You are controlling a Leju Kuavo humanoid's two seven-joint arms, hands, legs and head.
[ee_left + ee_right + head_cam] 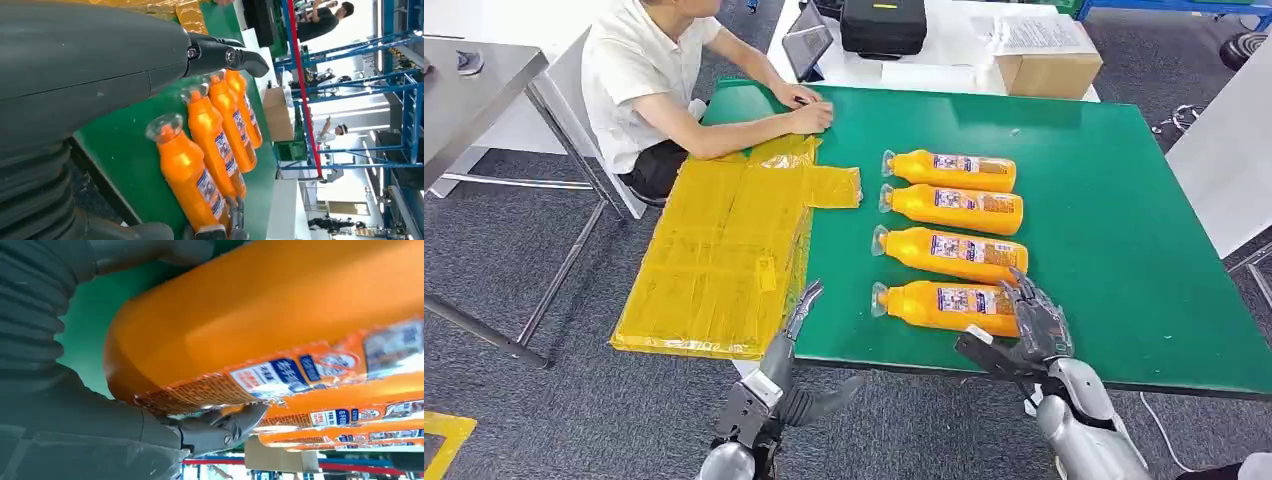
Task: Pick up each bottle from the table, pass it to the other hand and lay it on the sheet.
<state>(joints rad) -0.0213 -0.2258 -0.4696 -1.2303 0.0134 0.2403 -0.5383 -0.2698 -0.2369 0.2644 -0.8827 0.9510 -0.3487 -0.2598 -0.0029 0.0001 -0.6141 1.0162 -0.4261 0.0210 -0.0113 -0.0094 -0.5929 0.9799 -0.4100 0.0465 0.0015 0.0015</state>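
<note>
Right hand (1034,322) rests at the base of the nearest bottle (944,305); a firm grip cannot be confirmed. Left hand (799,312) hovers, fingers spread, holding nothing. Four bottles lie on the table (1124,230) beside the sheet (724,250).

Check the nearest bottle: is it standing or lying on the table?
Lying. The nearest bottle rests on its side on the green table, cap toward the yellow sheet, with the right hand at its base.
</note>
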